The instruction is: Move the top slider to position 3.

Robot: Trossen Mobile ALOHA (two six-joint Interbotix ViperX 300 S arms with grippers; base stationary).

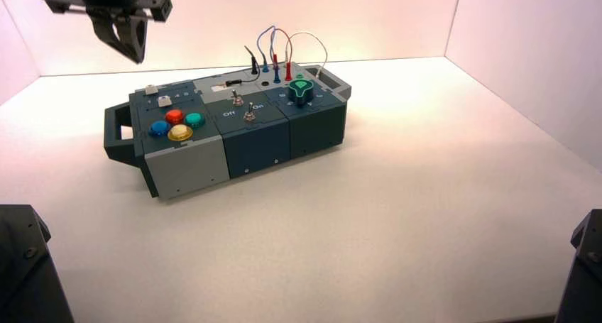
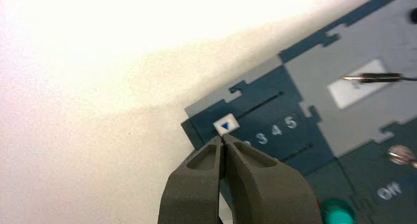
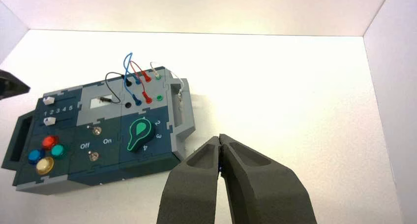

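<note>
Work on the top slider (image 2: pixel 220 127) has its main part left: the off-white knob sits at the 1 end of its track, at the box's far left corner, and position 3 (image 2: pixel 261 138) lies further along the row of numerals. The left gripper (image 1: pixel 134 59) is clenched on nothing, raised near that corner; it seems lined up (though not, I judge, in contact). What remains is to lower it and push the knob along to the 3, without overshooting. The right gripper (image 3: pixel 220 138), also closed and empty, is parked beyond the box's right end. The box (image 1: pixel 188 168) stands aslant on a pale, smooth desk (image 1: pixel 397 216), nearer its far left corner than its right edge. Plain whitish walls (image 1: pixel 355 18), faintly pink, rise behind the far edge and along both sides.
</note>
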